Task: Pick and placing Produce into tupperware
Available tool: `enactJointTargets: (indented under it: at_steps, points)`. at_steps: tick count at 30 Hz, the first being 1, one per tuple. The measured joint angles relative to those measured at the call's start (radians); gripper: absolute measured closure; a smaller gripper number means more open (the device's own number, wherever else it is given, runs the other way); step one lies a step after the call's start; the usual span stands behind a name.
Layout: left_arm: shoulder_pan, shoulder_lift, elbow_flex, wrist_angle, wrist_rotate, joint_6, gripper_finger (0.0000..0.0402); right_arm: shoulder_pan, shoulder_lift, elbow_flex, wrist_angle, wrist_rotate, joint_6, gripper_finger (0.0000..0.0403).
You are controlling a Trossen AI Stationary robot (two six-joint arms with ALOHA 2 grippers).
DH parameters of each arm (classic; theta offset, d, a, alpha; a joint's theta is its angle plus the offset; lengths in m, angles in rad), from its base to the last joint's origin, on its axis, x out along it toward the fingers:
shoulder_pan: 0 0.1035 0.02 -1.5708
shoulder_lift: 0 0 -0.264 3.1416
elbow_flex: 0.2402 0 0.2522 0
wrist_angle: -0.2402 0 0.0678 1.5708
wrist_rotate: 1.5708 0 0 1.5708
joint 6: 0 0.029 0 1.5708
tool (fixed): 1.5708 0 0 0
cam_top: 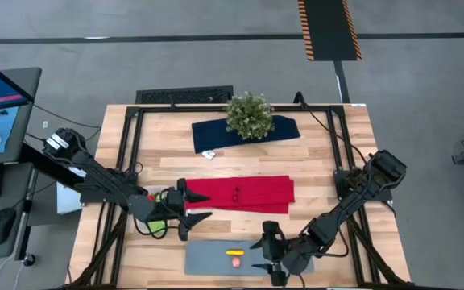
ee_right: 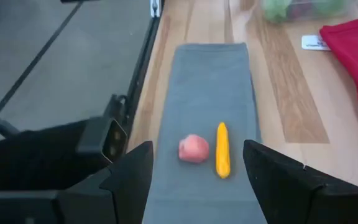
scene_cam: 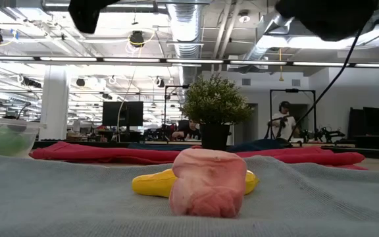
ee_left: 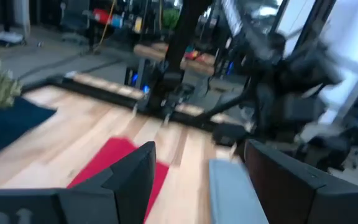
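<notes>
Two pieces of produce lie on the grey mat [cam_top: 225, 259] at the near edge of the counter [cam_top: 321, 173]: a pink piece [ee_right: 194, 149] and a long yellow piece [ee_right: 222, 149], just beside each other and close to touching. The right pincer [cam_top: 266, 252] sits low at the mat's right end with its jaws spread and nothing between them, and its wrist view looks straight along the mat at the pair, so the step in hand looks like lining up a pick of one of these two. The next move calls for easing forward and down over a single piece, probably the pink one, which lies nearer the middle of the gap, without nudging the yellow one alongside it. The left pincer [cam_top: 190, 208] hangs released and empty over the left end of the red cloth [cam_top: 244, 194]. The tupperware [ee_right: 303, 8] stands on the bare wood beyond the mat's far end, near the cloth; through its clear wall green pieces show already inside, with some darker bits that cannot be told apart. A carry from the mat across to that container would finish each pick. Farther back a potted plant [cam_top: 249, 115] stands on a dark blue cloth [cam_top: 216, 133], clear of the work.
</notes>
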Motion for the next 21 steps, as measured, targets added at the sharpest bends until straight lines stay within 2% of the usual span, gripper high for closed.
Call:
enactJointTargets:
  at_steps: [3,7,10,13,16,21]
  points:
    - [0.004,0.000,0.000,0.079,0.000,0.054,0.0164,-0.015,0.003,-0.007,0.008,-0.005,0.005,0.0129]
    - [0.004,-0.001,0.000,0.173,0.031,0.125,0.0164,-0.054,0.069,-0.007,0.045,-0.014,0.008,0.0129]
    - [0.004,-0.001,0.000,0.156,0.049,0.127,0.0164,-0.091,0.153,0.033,0.076,-0.075,0.002,0.0129]
    - [0.000,-0.001,0.000,0.135,0.051,0.112,0.0165,-0.102,0.208,0.081,0.066,-0.081,-0.029,0.0129]
    - [-0.006,-0.001,0.000,0.131,0.051,0.111,0.0164,-0.097,0.217,0.123,0.013,-0.083,-0.034,0.0129]
    - [-0.009,-0.001,0.000,0.108,0.051,0.109,0.0164,-0.071,0.216,0.132,0.032,-0.079,-0.013,0.0129]
